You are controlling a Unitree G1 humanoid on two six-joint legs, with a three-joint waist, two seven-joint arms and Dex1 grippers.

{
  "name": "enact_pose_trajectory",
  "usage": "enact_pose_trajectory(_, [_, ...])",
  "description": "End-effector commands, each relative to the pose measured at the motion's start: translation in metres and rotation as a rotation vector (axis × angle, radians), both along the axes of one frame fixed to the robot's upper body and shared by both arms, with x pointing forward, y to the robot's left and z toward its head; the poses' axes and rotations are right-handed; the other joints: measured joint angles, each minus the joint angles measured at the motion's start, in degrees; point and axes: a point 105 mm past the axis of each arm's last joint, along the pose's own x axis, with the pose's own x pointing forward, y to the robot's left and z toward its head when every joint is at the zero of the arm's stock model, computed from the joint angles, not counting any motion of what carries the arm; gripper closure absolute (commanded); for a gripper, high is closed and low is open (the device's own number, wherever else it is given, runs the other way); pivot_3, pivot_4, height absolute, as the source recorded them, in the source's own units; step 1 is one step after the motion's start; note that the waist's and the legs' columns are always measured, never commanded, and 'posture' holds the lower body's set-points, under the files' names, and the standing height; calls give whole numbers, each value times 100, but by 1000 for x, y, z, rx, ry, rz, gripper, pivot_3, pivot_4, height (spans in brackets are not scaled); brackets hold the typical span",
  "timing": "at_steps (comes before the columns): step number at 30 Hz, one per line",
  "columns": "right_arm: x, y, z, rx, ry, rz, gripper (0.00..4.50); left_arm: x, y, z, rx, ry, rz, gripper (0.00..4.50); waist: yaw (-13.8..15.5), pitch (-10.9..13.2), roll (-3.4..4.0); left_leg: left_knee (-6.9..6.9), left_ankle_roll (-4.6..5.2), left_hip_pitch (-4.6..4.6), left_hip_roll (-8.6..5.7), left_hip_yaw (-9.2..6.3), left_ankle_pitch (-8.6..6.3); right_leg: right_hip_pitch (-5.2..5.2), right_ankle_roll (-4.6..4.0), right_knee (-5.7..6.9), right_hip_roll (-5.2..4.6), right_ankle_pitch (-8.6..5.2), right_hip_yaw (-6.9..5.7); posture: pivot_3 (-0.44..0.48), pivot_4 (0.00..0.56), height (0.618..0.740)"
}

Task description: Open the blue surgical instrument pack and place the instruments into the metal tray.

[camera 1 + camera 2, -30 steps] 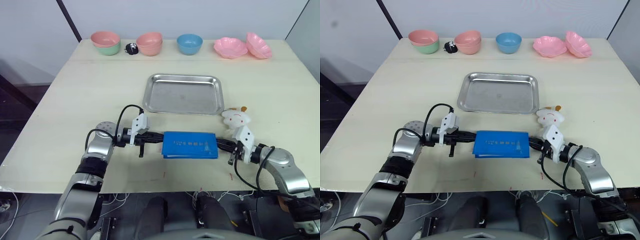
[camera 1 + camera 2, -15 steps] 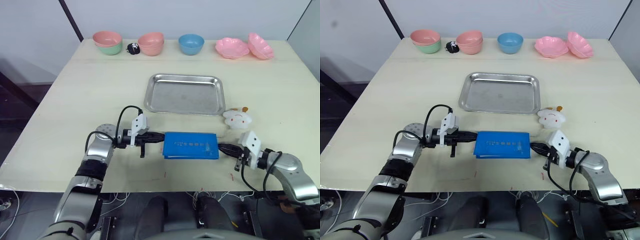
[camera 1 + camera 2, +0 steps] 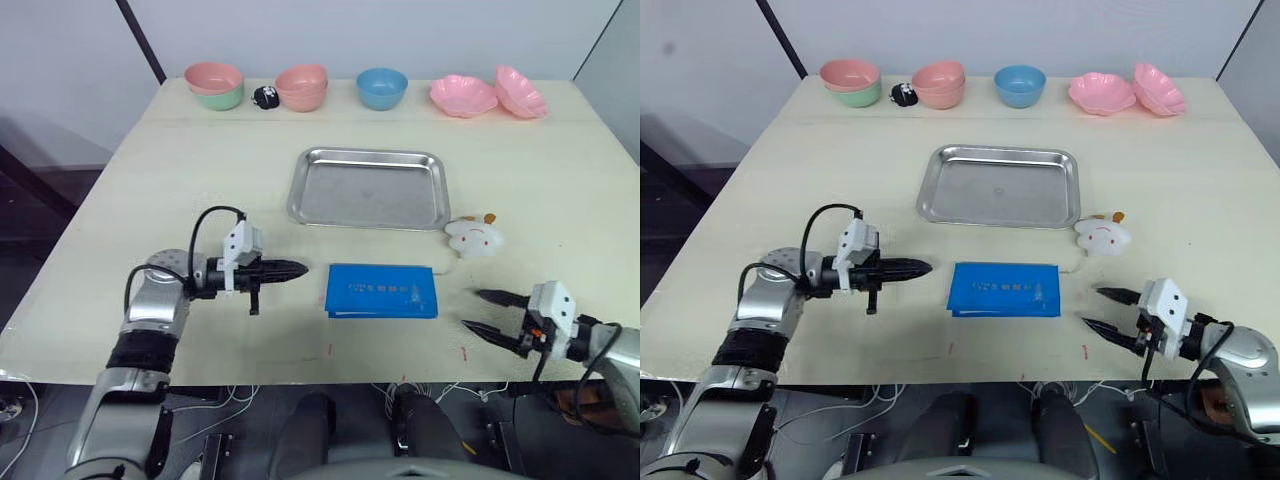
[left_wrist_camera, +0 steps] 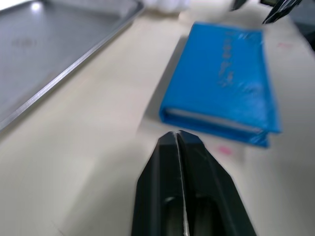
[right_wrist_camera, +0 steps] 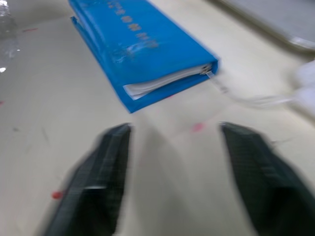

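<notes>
The blue surgical instrument pack (image 3: 381, 291) lies flat and closed on the table in front of the metal tray (image 3: 368, 188), which holds nothing. The instruments are hidden. My left gripper (image 3: 300, 267) is shut and points at the pack's left end from a short gap away; the left wrist view shows its fingertips (image 4: 176, 135) pressed together, short of the pack (image 4: 224, 101). My right gripper (image 3: 475, 310) stands open to the right of the pack, near the table's front edge. Its spread fingers (image 5: 106, 162) face the pack's zip end (image 5: 147, 54) without touching it.
A white plush toy (image 3: 475, 236) sits just right of the tray, behind the right gripper. Along the back edge stand a pink bowl on a green one (image 3: 214, 85), stacked pink bowls (image 3: 301, 87), a blue bowl (image 3: 382, 87) and two pink flower dishes (image 3: 462, 95).
Both grippers have drawn back from the pack's ends, the left going left and the right going right towards the front edge. The right gripper has opened. The pack has stayed put.
</notes>
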Motion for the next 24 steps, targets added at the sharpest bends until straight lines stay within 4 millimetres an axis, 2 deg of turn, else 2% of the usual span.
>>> enact_pose_trajectory(1, [-2,-5,8,-59,-93,77,0,-16,-6,24,-14,-62,-108,2556,0,0,0,0,0,0,0,1,0,0,0,0,0,0,0,0,150,740])
enact_pose_trajectory(6, [10,11,14,-49,-229,132,0,-36,-15,36,6,-77,-231,112,-31,1,1,-1,0,4,4,6,0,0,-1,0,4,0,5,0,150,740])
enact_pose_trajectory(13, [15,36,7,-119,-355,272,0,-48,-22,45,27,-80,-303,47,1,2,3,-1,0,4,4,11,0,0,-1,-2,3,0,5,0,150,740])
enact_pose_trajectory(24, [34,59,2,-187,-504,397,0,-56,-26,46,43,-92,-361,47,-13,3,3,-1,0,6,6,16,0,-1,-3,0,6,0,7,0,150,740])
